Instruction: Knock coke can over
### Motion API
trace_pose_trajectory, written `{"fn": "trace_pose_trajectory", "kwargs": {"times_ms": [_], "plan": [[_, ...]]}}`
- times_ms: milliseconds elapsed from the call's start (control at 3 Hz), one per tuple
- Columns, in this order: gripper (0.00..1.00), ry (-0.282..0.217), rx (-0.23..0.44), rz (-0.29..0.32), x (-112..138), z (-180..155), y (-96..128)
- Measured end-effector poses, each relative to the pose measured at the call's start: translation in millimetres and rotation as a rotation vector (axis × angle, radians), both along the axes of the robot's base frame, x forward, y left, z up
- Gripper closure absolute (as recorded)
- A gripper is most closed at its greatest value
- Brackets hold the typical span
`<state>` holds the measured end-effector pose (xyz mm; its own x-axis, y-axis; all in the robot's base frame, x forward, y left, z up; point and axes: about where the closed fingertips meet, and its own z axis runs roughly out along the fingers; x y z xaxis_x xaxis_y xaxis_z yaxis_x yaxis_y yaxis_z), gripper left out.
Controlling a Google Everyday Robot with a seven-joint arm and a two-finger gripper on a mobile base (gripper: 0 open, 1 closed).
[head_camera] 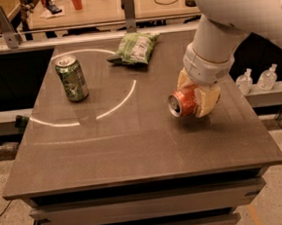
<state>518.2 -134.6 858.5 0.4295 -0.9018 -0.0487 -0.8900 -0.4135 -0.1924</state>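
Note:
The coke can, red with a silver top, lies sideways with its top facing the front left, low over the right part of the table. I cannot tell whether it touches the surface. My gripper comes down from the white arm at the upper right. Its tan fingers are closed on either side of the can's body.
A green soda can stands upright at the table's back left. A green chip bag lies at the back middle. Two small clear bottles stand on a ledge beyond the right edge. A cluttered bench runs behind.

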Motion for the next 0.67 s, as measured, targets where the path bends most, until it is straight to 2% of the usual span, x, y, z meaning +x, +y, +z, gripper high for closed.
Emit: {"fn": "trace_pose_trajectory", "kwargs": {"times_ms": [333, 667], "plan": [[0.82, 0.031, -0.031, -0.046, 2.1, -8.1, 0.6], [0.59, 0.028, -0.029, -0.051, 1.8, -7.3, 0.8]]}}
